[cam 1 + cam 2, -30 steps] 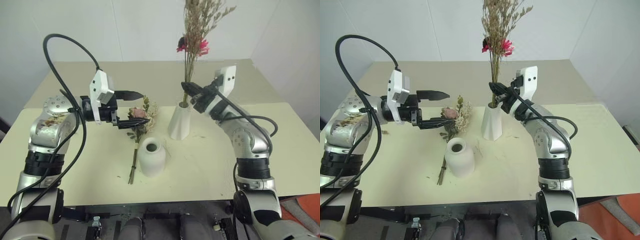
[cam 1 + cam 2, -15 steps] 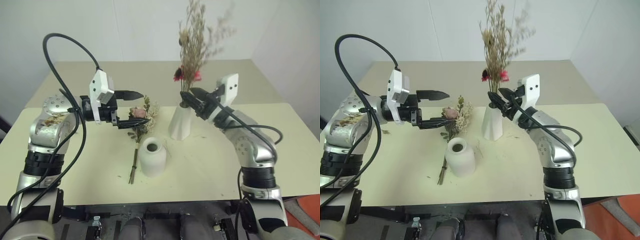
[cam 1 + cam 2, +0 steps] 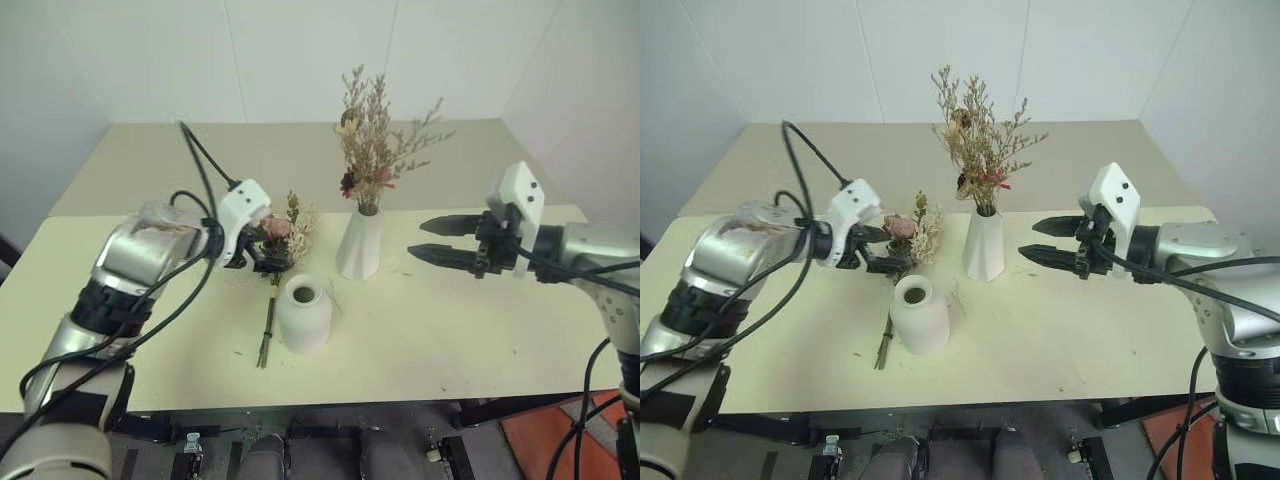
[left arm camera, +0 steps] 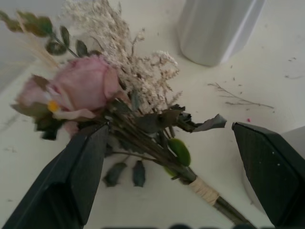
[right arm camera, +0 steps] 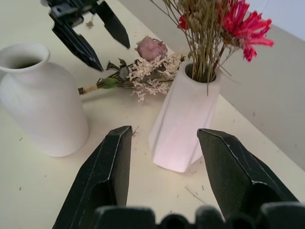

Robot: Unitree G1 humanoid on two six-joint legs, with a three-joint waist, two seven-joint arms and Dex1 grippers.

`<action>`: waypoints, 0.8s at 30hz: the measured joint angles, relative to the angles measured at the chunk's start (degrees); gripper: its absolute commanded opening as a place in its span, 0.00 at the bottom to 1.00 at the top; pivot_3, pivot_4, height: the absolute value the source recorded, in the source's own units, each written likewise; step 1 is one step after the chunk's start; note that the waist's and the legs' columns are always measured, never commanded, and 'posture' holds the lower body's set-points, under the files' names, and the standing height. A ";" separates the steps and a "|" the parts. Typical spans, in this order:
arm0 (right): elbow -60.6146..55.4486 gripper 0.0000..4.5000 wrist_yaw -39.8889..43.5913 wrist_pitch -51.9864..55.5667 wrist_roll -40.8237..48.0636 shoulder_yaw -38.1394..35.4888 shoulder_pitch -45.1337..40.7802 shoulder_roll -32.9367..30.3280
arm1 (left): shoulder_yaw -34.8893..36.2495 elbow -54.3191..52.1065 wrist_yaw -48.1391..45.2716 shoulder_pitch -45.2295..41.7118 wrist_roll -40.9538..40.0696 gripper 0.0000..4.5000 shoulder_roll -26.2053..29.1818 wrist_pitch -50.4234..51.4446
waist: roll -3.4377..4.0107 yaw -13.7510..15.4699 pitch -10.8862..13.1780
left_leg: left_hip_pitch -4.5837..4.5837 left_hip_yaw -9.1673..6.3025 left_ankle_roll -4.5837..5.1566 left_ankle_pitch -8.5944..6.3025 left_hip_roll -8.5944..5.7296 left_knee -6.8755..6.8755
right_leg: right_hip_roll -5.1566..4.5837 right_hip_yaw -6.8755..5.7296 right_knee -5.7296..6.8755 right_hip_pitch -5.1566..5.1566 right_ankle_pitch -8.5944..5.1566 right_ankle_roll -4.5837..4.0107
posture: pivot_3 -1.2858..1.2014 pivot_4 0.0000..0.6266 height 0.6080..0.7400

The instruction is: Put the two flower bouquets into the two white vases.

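Note:
The tan twig bouquet with red blossoms [image 3: 372, 150] stands upright in the tall white cone vase [image 3: 360, 245]. To the right of that vase my right gripper [image 3: 416, 240] is open and holds nothing, its tips pointing at the vase [image 5: 183, 119]. The pink rose bouquet [image 3: 277, 235] lies on the table, its stems running past the left side of the squat white vase [image 3: 304, 313]. My left gripper [image 4: 167, 157] is open and tilted down over the bouquet. Its fingers stand on either side of the stems just below the rose [image 4: 83, 88].
The cream table [image 3: 450, 330] has small plant crumbs scattered around the vases. A second table surface [image 3: 200, 160] adjoins it at the back, against a white wall. The table's front edge runs just below the squat vase.
My right gripper opened and let go of the twig bouquet, which sank into the tall vase, then drew back to the right. My left gripper tipped down onto the rose bouquet.

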 measured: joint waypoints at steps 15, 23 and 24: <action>6.15 0.62 9.29 -5.14 -0.16 2.06 -9.24 1.02 | -14.76 2.69 11.86 -4.06 3.10 0.81 -5.28 16.80 | -0.01 0.76 0.01 | -0.05 -0.03 0.00 0.00 -0.04 0.00 | -0.06 0.01 0.04 -0.05 0.15 -0.25 | 0.52 0.24 1.00; 6.10 0.62 11.49 -5.93 0.04 2.28 -7.69 0.73 | -10.04 6.83 17.95 -3.53 5.27 0.24 -7.83 13.79 | -0.01 1.33 0.01 | -0.04 -0.03 0.00 0.00 -0.05 0.00 | -0.06 0.01 0.04 -0.06 0.15 -0.26 | 0.52 0.24 1.00; 6.10 0.62 12.22 -5.94 0.12 2.27 -7.27 0.37 | -9.31 7.55 18.58 -3.53 5.71 0.17 -7.87 13.24 | -0.01 1.39 0.01 | -0.04 -0.03 0.00 0.00 -0.05 0.00 | -0.07 0.01 0.03 -0.06 0.16 -0.26 | 0.52 0.24 1.00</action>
